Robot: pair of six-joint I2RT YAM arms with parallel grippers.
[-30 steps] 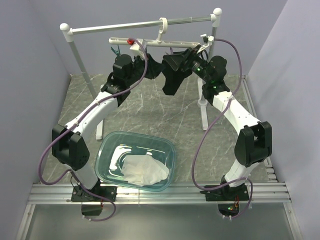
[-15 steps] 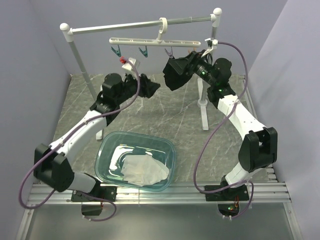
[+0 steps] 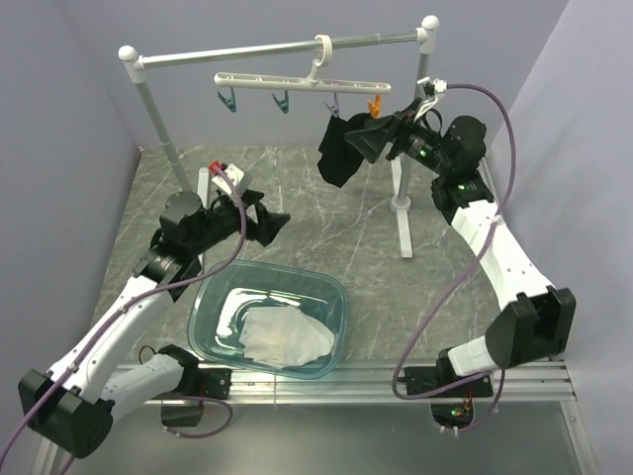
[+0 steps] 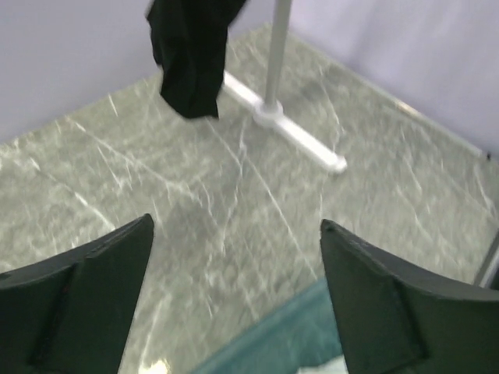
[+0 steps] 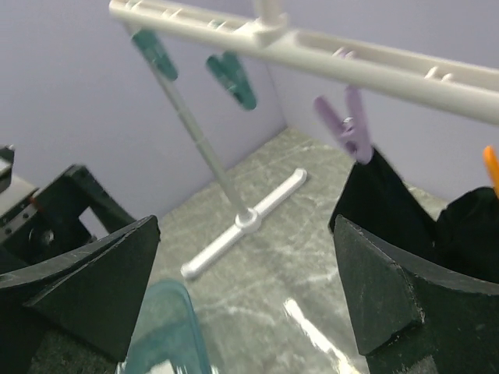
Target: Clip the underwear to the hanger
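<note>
The white hanger (image 3: pixel 307 84) hangs by its hook from the rack rod. The black underwear (image 3: pixel 338 153) hangs below it, held at the purple peg (image 3: pixel 333 102) and the orange peg (image 3: pixel 374 105). Two teal pegs (image 3: pixel 228 100) hang bare. My right gripper (image 3: pixel 364 139) stands open just right of the underwear, touching nothing. The right wrist view shows the hanger (image 5: pixel 312 47), purple peg (image 5: pixel 351 128) and underwear (image 5: pixel 390 202) beyond my right gripper (image 5: pixel 245 296). My left gripper (image 3: pixel 275 223) is open and well above the table. In its view the underwear (image 4: pixel 191 54) is far ahead of my left gripper (image 4: pixel 234 288).
A teal plastic tub (image 3: pixel 213 307) holding a white cloth (image 3: pixel 287 336) sits near the front centre, its rim (image 4: pixel 273 343) well below my left fingers. The tall rack's posts and feet (image 3: pixel 401 203) stand at left and right, one foot (image 5: pixel 242 222) ahead of my right gripper. Walls close in on three sides.
My left arm has drawn back and down from the hanger toward the tub, its jaws opening. My right arm has backed off to the right. The underwear now hangs on its own.
</note>
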